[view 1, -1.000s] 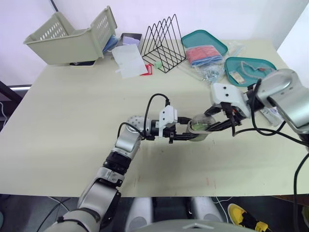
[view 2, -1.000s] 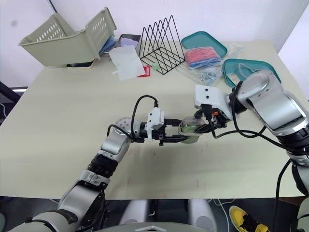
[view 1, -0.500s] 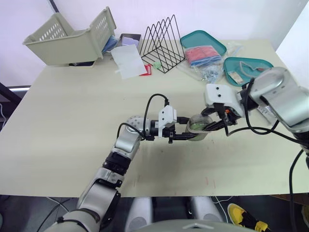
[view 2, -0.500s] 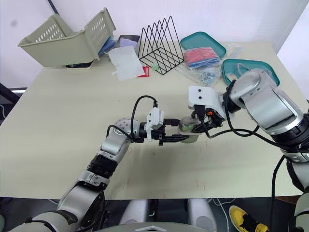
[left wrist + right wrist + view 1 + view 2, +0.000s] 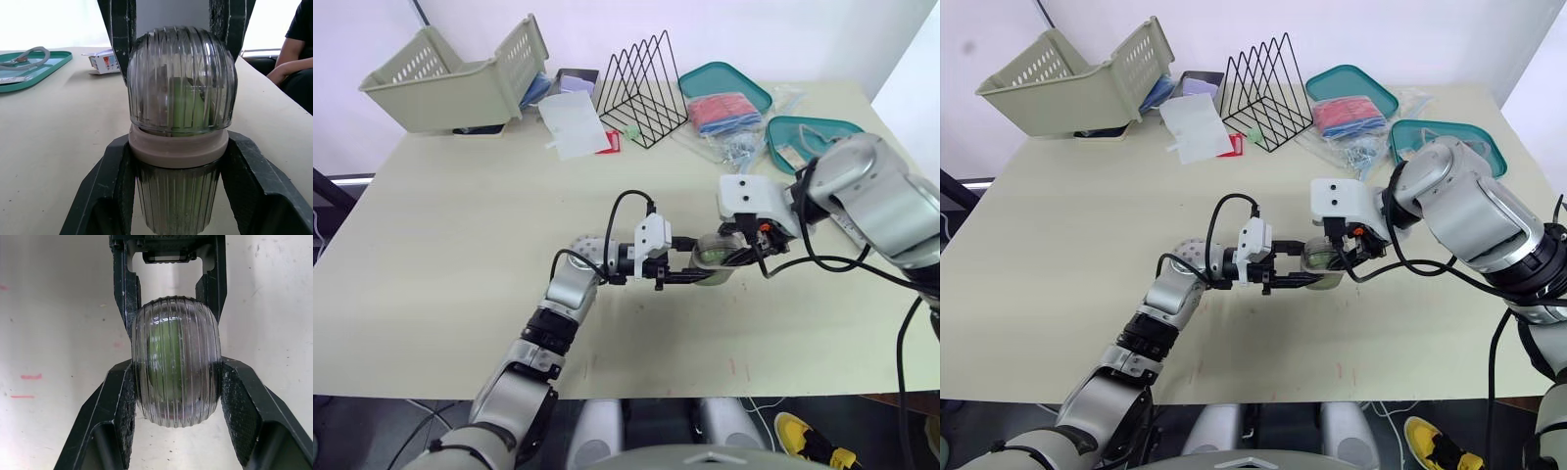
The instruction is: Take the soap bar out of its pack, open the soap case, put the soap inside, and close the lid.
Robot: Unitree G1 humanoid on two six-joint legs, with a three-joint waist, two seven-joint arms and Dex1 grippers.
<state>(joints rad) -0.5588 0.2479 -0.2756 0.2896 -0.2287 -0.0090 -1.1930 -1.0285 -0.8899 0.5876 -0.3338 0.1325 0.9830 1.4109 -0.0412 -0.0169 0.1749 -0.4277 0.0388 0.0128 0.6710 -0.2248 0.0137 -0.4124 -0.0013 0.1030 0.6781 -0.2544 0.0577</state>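
Observation:
The soap case [image 5: 713, 257] is a clear ribbed pod with a beige middle ring, held just above the table near its centre. A green soap [image 5: 183, 105] shows through the domed lid, which sits down on the ring. My left gripper [image 5: 690, 271] comes in from the left and is shut on the case's lower half [image 5: 177, 196]. My right gripper [image 5: 736, 253] comes from the right, and its fingers [image 5: 122, 396] press both sides of the lid dome [image 5: 175, 377]. A small printed box [image 5: 104, 61] lies on the table beyond the case.
At the back of the table stand a beige basket [image 5: 450, 73], a black wire rack [image 5: 643, 88], a white sheet [image 5: 576, 122] and two teal trays [image 5: 727, 86] [image 5: 818, 130] with packets. A person's arm [image 5: 288, 68] rests past the table's edge.
My right wrist has slid left, closer over the case, with its fingers settling around the lid. The left gripper and the case have stayed in place.

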